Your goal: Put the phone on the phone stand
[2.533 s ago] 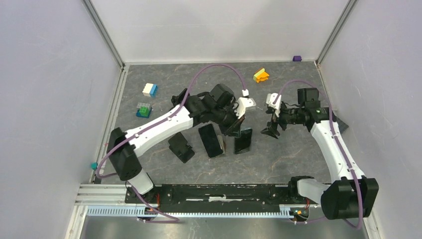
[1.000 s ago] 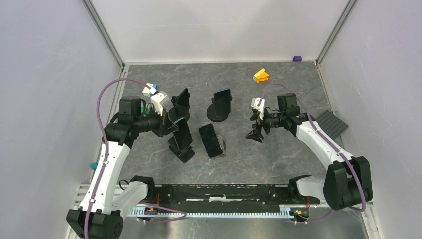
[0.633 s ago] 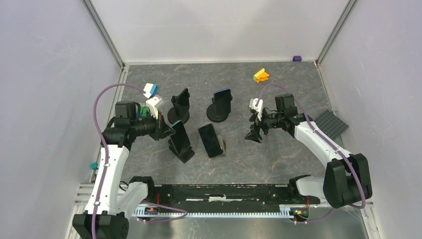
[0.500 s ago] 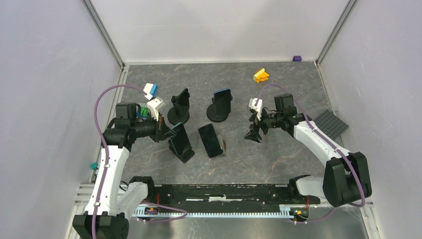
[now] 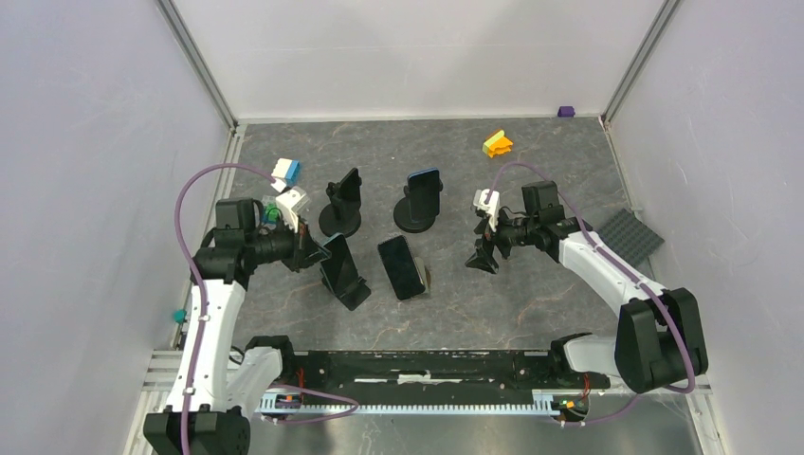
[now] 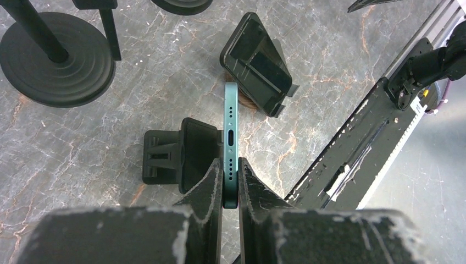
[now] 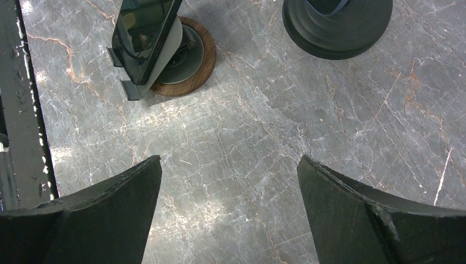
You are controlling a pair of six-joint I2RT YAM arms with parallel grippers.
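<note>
Teal slim phone (image 6: pixel 231 118) in L gripper (image 6: pixel 231 169), blk angular stand (image 6: pixel 165 157)

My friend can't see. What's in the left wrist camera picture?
The left gripper holds a green phone, seen edge-on, right by a black stand on the marble table. A second phone sits propped up farther off.

In the left wrist view the phone (image 6: pixel 231 126) shows only its thin edge, its near end buried between the left hand (image 6: pixel 231 168) fingers. In the right wrist view the top edge crops 2 things: a second phone (image 7: pixel 145 33) at 11 o'clock and a round base (image 7: pixel 338 25) at 1 o'clock.
</note>
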